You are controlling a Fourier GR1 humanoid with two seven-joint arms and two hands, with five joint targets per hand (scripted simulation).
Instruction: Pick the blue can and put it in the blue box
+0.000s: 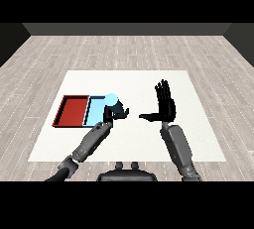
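Can over blue tray

Left hand (pixel 110 114) has its fingers curled round the can (pixel 112 97), holding it at the blue tray (pixel 93 109) edge. Probably light, rigid, slick; side grip suits. Right hand (pixel 164 102) fingers spread, idle.

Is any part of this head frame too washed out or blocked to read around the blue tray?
Head view: even lighting, no strong shadows on the white table; the blue can blends with the pale blue tray behind it, so its outline is faint; the left hand covers the can's lower part and the tray's right edge; the red tray and right hand read clearly.
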